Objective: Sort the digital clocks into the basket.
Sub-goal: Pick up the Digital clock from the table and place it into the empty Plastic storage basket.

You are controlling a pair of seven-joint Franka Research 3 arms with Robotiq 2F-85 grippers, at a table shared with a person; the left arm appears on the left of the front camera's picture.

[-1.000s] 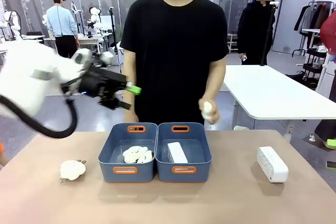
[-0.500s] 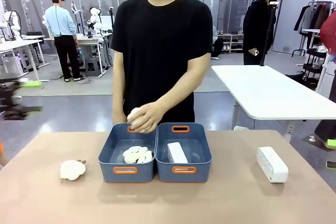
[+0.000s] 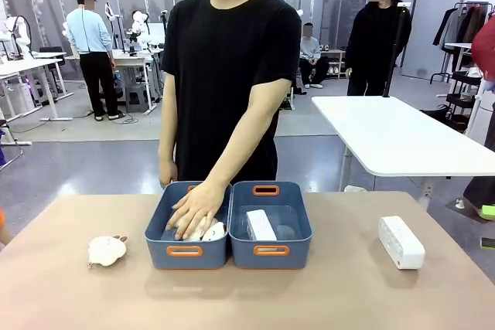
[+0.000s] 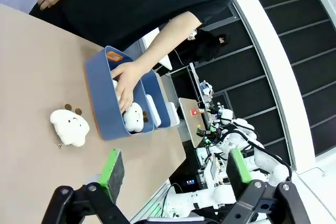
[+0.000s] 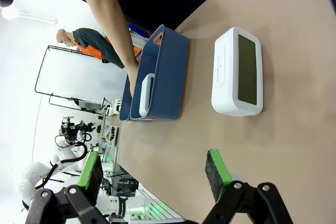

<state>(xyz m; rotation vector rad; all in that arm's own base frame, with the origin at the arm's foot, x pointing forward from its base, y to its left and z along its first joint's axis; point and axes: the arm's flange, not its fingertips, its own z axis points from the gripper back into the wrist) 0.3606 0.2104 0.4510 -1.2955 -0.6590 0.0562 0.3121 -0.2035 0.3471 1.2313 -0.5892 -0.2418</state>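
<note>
One digital clock (image 3: 261,224) lies in the right blue basket (image 3: 247,257). A second digital clock (image 3: 401,241) lies on the table at the right, and the right wrist view shows this clock (image 5: 237,72) on its side, beside the basket (image 5: 170,72) that holds the other clock (image 5: 146,92). My right gripper (image 5: 152,171) is open above the table, short of the loose clock. My left gripper (image 4: 174,169) is open, high and well back from the bins (image 4: 100,93). The person's hand (image 3: 197,210) rests in the left bin on a plush.
A white plush toy (image 3: 107,250) lies on the table left of the left bin (image 3: 165,257), also seen from the left wrist as the plush toy (image 4: 70,127). The person stands at the far edge. A white table (image 3: 402,137) stands behind on the right.
My left arm has pulled back out of the front view to the left. The person's hand carried a white plush from the right down into the left bin.
</note>
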